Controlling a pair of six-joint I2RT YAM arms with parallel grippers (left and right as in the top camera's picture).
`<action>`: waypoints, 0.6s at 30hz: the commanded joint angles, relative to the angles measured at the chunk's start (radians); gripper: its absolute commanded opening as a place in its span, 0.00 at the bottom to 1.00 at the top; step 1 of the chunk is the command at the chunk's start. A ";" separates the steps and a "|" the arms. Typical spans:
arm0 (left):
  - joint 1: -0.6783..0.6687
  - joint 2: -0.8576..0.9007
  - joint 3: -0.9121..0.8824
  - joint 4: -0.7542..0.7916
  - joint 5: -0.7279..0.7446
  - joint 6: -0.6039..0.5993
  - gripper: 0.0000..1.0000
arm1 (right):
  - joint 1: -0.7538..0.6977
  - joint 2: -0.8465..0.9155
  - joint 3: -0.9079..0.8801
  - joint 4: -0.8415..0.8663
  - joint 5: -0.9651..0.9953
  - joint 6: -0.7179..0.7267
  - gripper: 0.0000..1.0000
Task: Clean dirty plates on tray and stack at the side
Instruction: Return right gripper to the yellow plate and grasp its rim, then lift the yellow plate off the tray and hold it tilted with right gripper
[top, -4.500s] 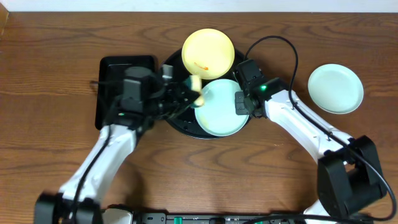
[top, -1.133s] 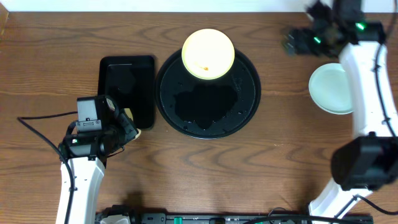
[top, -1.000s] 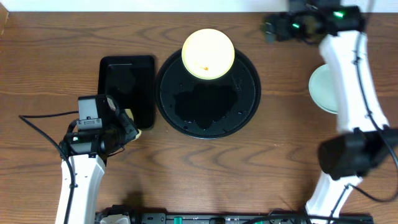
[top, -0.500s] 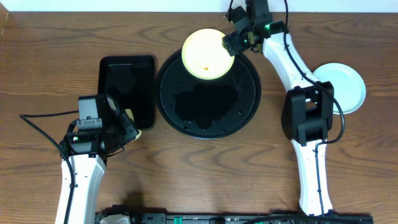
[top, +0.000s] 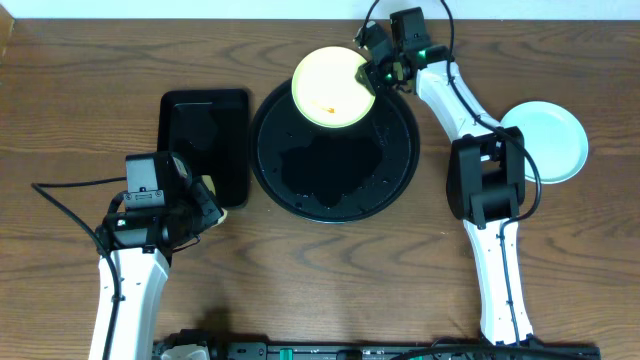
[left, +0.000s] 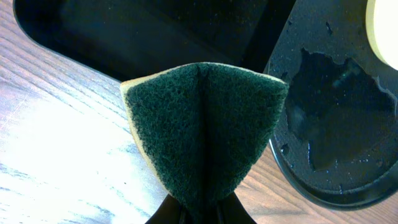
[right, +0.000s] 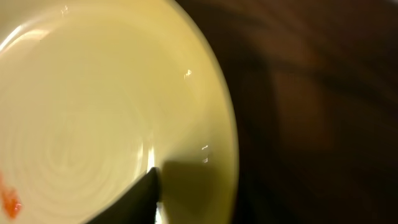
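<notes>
A pale yellow plate (top: 333, 87) with an orange smear lies on the far part of the round black tray (top: 400, 170). My right gripper (top: 372, 68) is at the plate's right rim. In the right wrist view one finger (right: 134, 202) lies against the yellow plate's (right: 93, 112) inner surface near the rim; the other finger is hidden. A pale mint-green plate (top: 543, 142) sits on the table at the right. My left gripper (top: 205, 200) is left of the tray, shut on a folded green sponge (left: 202, 130).
A smaller rectangular black tray (top: 205, 130) lies left of the round one. Water pools on the round tray's floor (left: 336, 124). The right arm stretches from the near edge past the tray's right side. A cable trails from the left arm.
My right arm swung from the far right, above the mint-green plate, over to the yellow plate's rim, and its jaws are closing there. The left arm and sponge moved from above the round tray to its left.
</notes>
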 joint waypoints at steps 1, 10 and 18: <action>0.004 0.004 0.010 -0.004 -0.013 0.010 0.09 | 0.003 0.008 0.005 0.016 0.008 -0.002 0.20; 0.004 0.004 0.010 -0.004 -0.013 0.010 0.10 | -0.001 -0.045 0.006 -0.042 0.008 0.062 0.01; 0.004 0.004 0.009 -0.019 -0.013 0.010 0.09 | -0.011 -0.219 0.006 -0.264 0.009 0.232 0.01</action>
